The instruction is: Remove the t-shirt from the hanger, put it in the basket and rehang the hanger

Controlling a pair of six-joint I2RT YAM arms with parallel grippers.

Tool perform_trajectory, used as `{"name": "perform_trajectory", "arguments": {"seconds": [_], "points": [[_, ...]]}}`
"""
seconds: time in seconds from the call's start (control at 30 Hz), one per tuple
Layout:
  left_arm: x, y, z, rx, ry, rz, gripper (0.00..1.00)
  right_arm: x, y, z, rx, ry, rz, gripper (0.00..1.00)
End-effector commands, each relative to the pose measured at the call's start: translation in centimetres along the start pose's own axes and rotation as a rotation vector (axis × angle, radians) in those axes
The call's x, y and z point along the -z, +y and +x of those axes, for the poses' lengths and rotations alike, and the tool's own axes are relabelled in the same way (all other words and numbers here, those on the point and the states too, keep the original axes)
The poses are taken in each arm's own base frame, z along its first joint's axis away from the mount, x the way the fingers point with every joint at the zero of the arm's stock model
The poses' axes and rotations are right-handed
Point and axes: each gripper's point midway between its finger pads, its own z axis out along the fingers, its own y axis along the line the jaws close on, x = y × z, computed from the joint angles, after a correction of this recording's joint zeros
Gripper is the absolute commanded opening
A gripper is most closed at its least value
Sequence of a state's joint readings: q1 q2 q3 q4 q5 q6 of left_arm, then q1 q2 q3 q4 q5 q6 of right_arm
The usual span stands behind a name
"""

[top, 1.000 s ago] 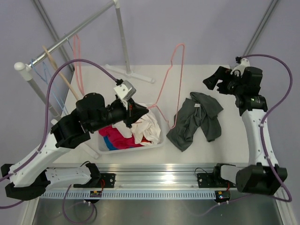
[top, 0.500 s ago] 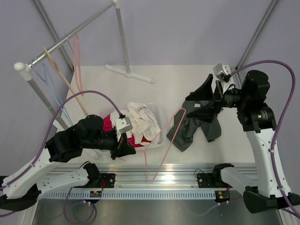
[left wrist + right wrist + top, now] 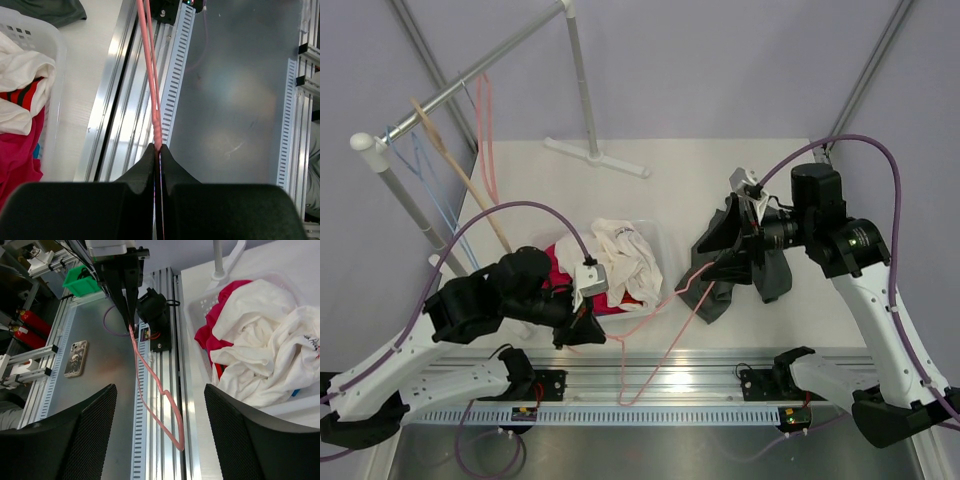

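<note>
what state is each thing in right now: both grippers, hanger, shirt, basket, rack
left gripper: jaws shut on the hanger
right gripper: jaws open, empty
hanger: bare, held by its neck, out over the front rail
t-shirt: off the hanger, crumpled on the table
basket: holds white cloth and red garment
salmon hanger: hanging bare on the rack
</note>
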State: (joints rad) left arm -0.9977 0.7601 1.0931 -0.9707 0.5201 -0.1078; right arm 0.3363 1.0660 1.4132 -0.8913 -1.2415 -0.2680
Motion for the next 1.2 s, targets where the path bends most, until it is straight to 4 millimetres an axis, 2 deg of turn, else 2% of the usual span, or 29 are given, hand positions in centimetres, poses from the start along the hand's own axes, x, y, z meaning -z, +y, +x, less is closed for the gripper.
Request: {"name": "perform_trajectory", "arguments": {"seconds": [0.0, 0.07, 0.1, 0.17, 0.23, 0.33, 0.57, 0.6, 0.63, 0.67, 0.73, 0.77, 0.9, 0.93, 0.97, 1.0, 1.03, 1.07, 1.13, 1.17], "points": [[0.0, -0.7, -1.1, -0.059, -0.003, 0.043, 0.00, -0.7, -1.0, 2.8, -0.073, 0.068, 0.045, 0.74], [-0.1, -0.4, -1.4, -0.067, 0.000, 0.029, 0.00, -1.0, -0.9, 3.5, -0.080, 0.087, 0.053, 0.69], [-0.2, -0.4, -1.6, -0.070, 0.004, 0.037, 0.00, -1.2, -1.0, 3.9, -0.098, 0.093, 0.055, 0.61], [-0.3, -0.5, -1.9, -0.077, 0.010, 0.041, 0.00, -1.4, -1.5, 4.4, -0.113, 0.111, 0.081, 0.56], [-0.2, -0.5, -2.5, -0.087, 0.004, 0.042, 0.00, -1.7, -2.0, 5.4, -0.145, 0.148, 0.114, 0.55], [-0.3, -0.6, -3.1, -0.095, 0.008, 0.043, 0.00, -2.1, -1.6, 6.4, -0.147, 0.184, 0.109, 0.51], [-0.5, -0.2, -3.3, -0.078, 0.044, 0.030, 0.00, -2.8, -1.2, 8.6, -0.154, 0.254, 0.141, 0.48], [-0.5, -0.2, -3.3, -0.076, 0.047, 0.028, 0.00, -2.9, -1.8, 8.9, -0.158, 0.264, 0.166, 0.45], [-0.6, -0.2, -3.3, -0.075, 0.050, 0.031, 0.00, -2.9, -2.0, 9.0, -0.163, 0.267, 0.180, 0.35], [-0.6, -0.2, -3.3, -0.073, 0.050, 0.028, 0.00, -3.0, -2.4, 9.0, -0.170, 0.266, 0.191, 0.31], [-0.4, -0.2, -3.5, -0.079, 0.043, 0.022, 0.00, -3.1, -2.3, 8.9, -0.164, 0.259, 0.183, 0.21], [-0.3, -0.1, -3.6, -0.079, 0.039, 0.013, 0.00, -3.2, -2.4, 8.6, -0.149, 0.245, 0.181, 0.01], [0.3, -0.1, -4.7, -0.097, 0.006, -0.010, 0.00, -3.3, -1.6, 7.8, -0.112, 0.202, 0.142, 0.00], [0.4, -0.2, -5.1, -0.099, -0.002, -0.012, 0.07, -3.3, -1.3, 7.6, -0.102, 0.193, 0.130, 0.00], [0.5, -0.3, -5.4, -0.099, -0.008, -0.012, 0.39, -3.3, -1.0, 7.2, -0.085, 0.180, 0.123, 0.00], [0.9, -0.6, -6.1, -0.102, -0.027, -0.011, 0.55, -3.0, -0.4, 6.8, -0.066, 0.164, 0.113, 0.00], [1.1, -0.9, -6.4, -0.106, -0.039, -0.005, 0.65, -2.9, 0.0, 6.2, -0.041, 0.148, 0.106, 0.00], [1.3, -1.0, -6.8, -0.107, -0.047, -0.009, 0.80, -2.6, 1.0, 5.6, -0.008, 0.122, 0.083, 0.00], [2.1, -1.3, -8.2, -0.120, -0.089, -0.024, 0.97, -2.1, 2.2, 4.7, 0.039, 0.088, 0.061, 0.00], [2.5, -1.0, -8.7, -0.124, -0.109, -0.056, 0.99, -1.7, 3.2, 4.2, 0.066, 0.068, 0.053, 0.00]]}}
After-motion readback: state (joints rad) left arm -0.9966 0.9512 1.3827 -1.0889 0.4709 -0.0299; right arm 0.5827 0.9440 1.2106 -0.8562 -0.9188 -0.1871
